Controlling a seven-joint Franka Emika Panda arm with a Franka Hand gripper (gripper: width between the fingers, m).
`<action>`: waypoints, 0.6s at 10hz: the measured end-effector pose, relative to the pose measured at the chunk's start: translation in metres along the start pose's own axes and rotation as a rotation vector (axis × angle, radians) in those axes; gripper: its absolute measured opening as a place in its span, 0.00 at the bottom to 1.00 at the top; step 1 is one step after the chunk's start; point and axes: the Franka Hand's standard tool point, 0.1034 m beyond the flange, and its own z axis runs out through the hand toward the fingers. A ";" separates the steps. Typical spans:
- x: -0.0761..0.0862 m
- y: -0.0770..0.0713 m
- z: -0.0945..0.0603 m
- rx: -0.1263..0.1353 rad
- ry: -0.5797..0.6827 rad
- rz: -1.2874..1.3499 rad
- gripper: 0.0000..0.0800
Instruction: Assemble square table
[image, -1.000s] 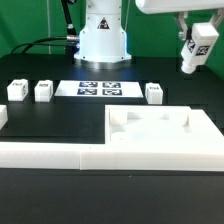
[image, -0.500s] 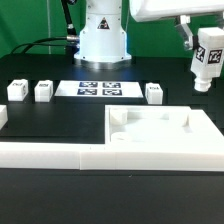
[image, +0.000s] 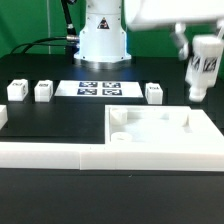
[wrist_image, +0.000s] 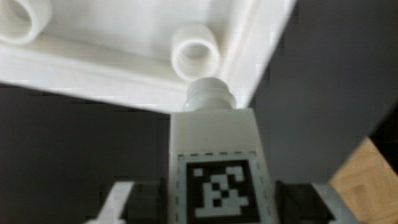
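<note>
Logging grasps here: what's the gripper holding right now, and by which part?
A leg block, pinched by the gripper at its tagged end; the narrow tip is free.

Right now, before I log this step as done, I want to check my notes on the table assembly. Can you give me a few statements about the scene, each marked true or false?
1. The jaws hold a leg block up off the black worktop. True.
2. Three more leg blocks stand loose on the worktop. True.
3. The slab lies on top of the marker board. False: they lie apart, with the slab nearer the exterior camera.
4. A leg already sits in the corner hole that the wrist view shows. False: that hole is empty, and the only leg near it is the one in the jaws.
</note>
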 end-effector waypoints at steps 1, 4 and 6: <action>-0.001 0.002 0.009 -0.001 0.003 0.001 0.36; -0.008 0.001 0.029 0.000 0.003 0.006 0.36; -0.008 0.001 0.033 0.001 0.000 0.008 0.36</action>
